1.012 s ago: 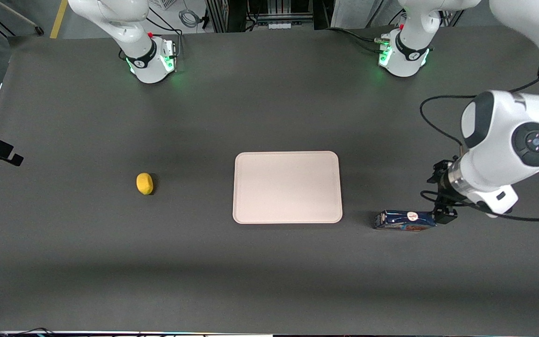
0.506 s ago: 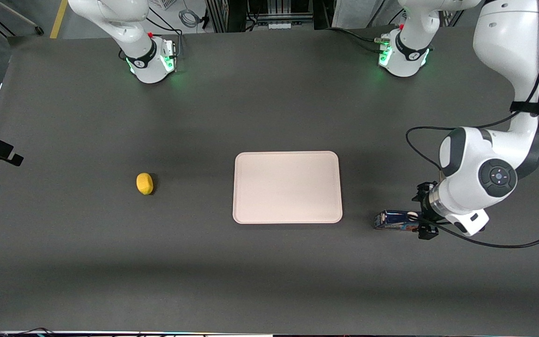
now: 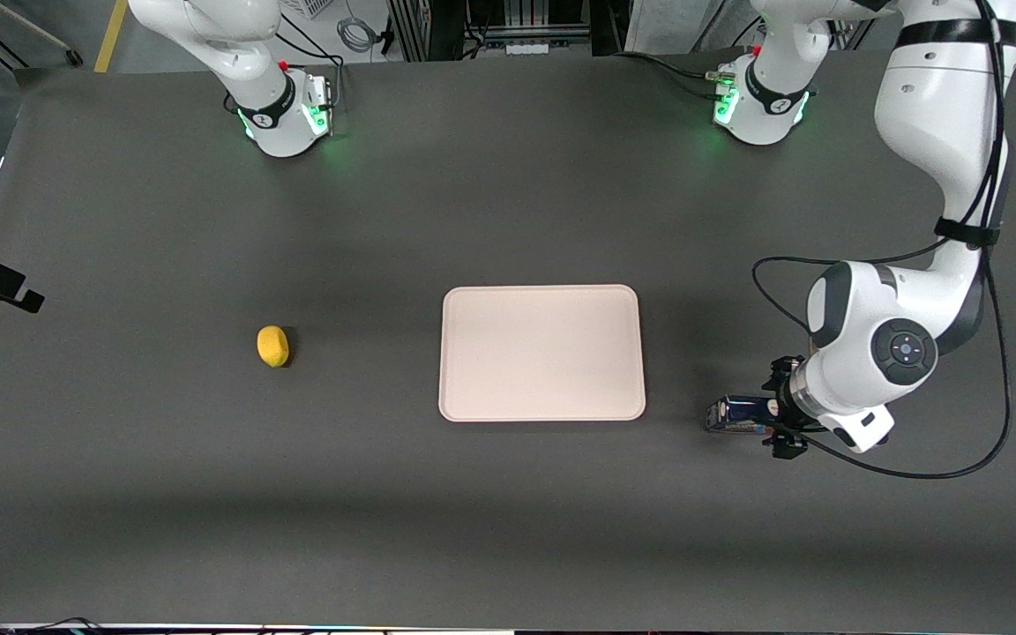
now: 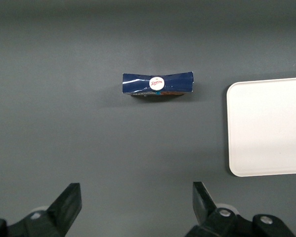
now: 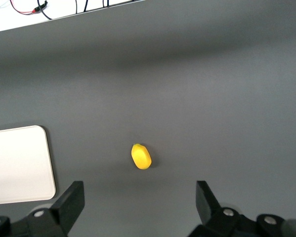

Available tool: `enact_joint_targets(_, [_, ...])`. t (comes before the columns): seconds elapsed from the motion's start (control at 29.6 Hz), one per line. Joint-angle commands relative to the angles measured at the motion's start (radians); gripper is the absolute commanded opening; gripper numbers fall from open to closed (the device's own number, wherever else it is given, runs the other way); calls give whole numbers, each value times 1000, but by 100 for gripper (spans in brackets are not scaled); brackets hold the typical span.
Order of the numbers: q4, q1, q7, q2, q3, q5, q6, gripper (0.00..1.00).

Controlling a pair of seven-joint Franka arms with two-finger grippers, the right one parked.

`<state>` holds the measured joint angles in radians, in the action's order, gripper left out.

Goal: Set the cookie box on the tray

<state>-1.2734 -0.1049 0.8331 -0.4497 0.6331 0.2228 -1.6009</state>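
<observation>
The cookie box [image 4: 157, 84] is lying flat on the bench [image 3: 508, 494] just beside the tray [image 3: 541, 353], toward the working arm's end, its long axis pointing at the tray. The gripper [image 4: 138, 205] is hanging above it with fingers spread wide and empty, one to each short end. A straight descent looks likely to bring them along the long length.

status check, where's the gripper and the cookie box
Gripper open, above cookie box, not touching. Box on table, beside tray. Path to tray clear.
</observation>
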Motion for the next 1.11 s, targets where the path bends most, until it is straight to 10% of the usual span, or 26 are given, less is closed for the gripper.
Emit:
enact_joint_targets(0.0, [-44, 7, -52, -27, 43, 40, -59, 23])
enact_joint_targets(1.08, [-345, 13, 17, -162, 16, 263, -409, 23])
